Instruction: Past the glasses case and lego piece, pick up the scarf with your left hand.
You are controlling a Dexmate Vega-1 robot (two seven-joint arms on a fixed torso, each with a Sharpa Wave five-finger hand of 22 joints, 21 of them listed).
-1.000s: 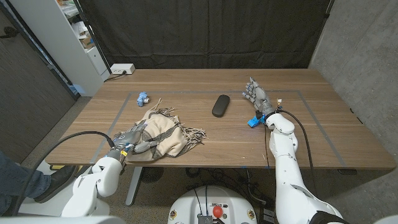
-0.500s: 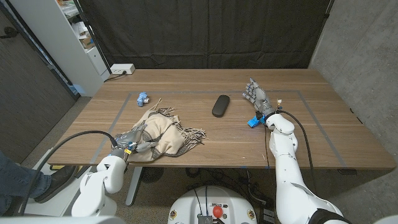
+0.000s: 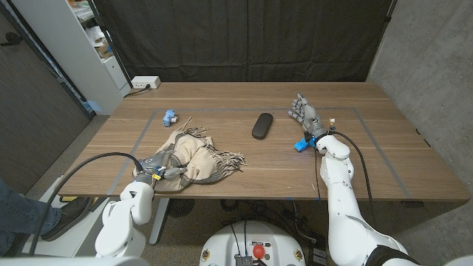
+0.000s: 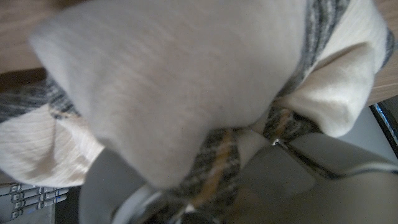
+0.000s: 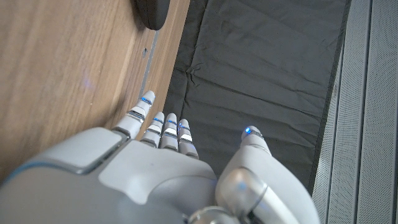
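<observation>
From where I stand, no writing, label, brand, number or sign can be read anywhere on the worktop point(image 3: 222, 103) or the things upon it; everything is too small.

White smooth arms, grey left hand point(image 3: 161, 167) and grey right hand point(image 3: 304, 115), small blue lights on finger backs point(image 5: 166, 129), black cables along both arms

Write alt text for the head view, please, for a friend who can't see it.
Seen from above, a robot's left hand grips a beige fringed scarf near the front edge of a wooden table. Its right hand rests open; a small blue lego piece lies beyond the scarf, with a dark glasses case mid-table.
</observation>
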